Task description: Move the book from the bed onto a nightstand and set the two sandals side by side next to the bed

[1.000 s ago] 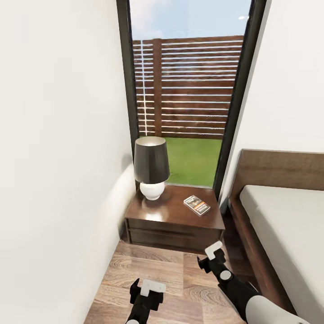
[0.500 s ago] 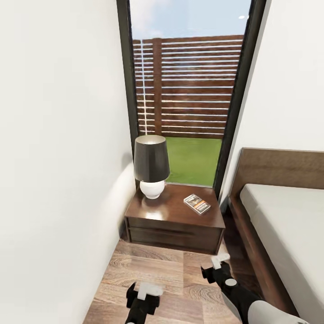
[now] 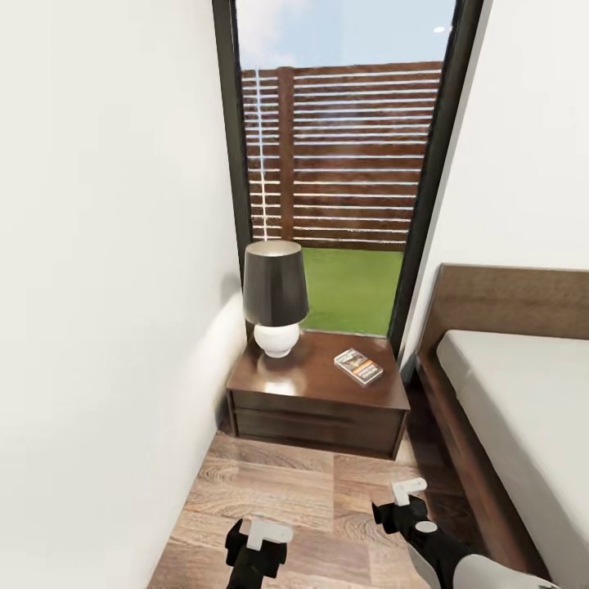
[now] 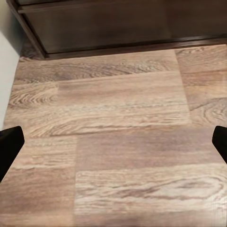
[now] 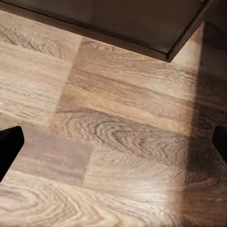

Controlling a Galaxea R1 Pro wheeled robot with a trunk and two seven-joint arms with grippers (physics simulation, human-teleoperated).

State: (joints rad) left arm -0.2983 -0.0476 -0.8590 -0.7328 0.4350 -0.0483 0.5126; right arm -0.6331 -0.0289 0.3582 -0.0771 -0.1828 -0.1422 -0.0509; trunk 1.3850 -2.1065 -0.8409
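Both arms were drawn back toward the robot and lowered in the head view. The right pincer [image 3: 408,491], earlier near the front of the nightstand [image 3: 317,399], was brought slightly back from it, over the floor [image 3: 286,491]. The left pincer [image 3: 268,532] was pulled back likewise. The whole head view was shifted slightly.

Ahead of my fingers: one nightstand [image 3: 317,399] carrying one book [image 3: 358,366] and one lamp [image 3: 275,298], one bed [image 3: 511,393] off to their right, one tall window [image 3: 343,164] beyond, and my two arms.
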